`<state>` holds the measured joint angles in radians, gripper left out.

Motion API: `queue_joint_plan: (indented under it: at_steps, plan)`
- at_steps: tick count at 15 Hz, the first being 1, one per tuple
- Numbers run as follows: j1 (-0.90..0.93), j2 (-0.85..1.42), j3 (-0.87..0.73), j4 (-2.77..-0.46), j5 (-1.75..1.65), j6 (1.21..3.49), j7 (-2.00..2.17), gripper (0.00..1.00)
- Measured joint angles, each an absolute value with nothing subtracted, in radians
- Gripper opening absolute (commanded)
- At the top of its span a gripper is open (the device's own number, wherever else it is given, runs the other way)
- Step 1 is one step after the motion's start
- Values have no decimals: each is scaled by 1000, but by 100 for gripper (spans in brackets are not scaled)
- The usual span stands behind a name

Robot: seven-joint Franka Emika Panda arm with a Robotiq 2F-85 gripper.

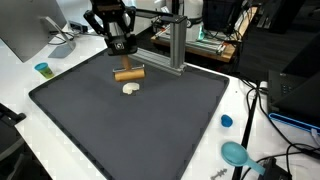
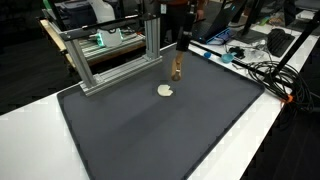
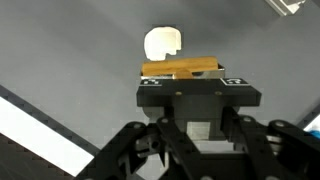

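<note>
Exterior view, hand: the hand (image 1: 123, 50) hung above the far part of the dark mat (image 1: 120, 125), holding a brown wooden roller.
Exterior view, things: a small pale lump (image 1: 130, 89) lay on the mat just in front of the roller, and a metal frame (image 1: 172, 40) stood behind.
Exterior view, edges: a blue cup (image 1: 43, 69) stood on the white counter (image 1: 262, 150) beyond one side of the mat; a blue cap (image 1: 227, 121) and a teal scoop (image 1: 237, 154) lay off the opposite side.
Exterior view, opposite angle: the roller was held up in the hand (image 2: 182, 45), with the lump (image 2: 166, 91) below on the mat (image 2: 170, 130).
Wrist view, hand: the hand (image 3: 183, 84) showed its two fingers (image 3: 232, 82) closed on the roller.
Wrist view, lump: the pale lump (image 3: 163, 43) lay just beyond the roller.
</note>
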<state>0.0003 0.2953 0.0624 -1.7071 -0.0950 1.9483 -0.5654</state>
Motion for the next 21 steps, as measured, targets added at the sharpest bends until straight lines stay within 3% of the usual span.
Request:
queue_joint_plan:
  at_steps: [6,7,9,10,21]
  plan:
    - [-47,293,60,-1748,-107,1968,-922,22]
    - [-56,298,55,-1749,-108,1974,-959,47]
    - [-71,308,45,-1749,-107,1975,-971,47]
    - [-74,311,42,-1749,-107,1975,-972,22]
    - [-53,306,43,-1885,-283,2131,-995,22]
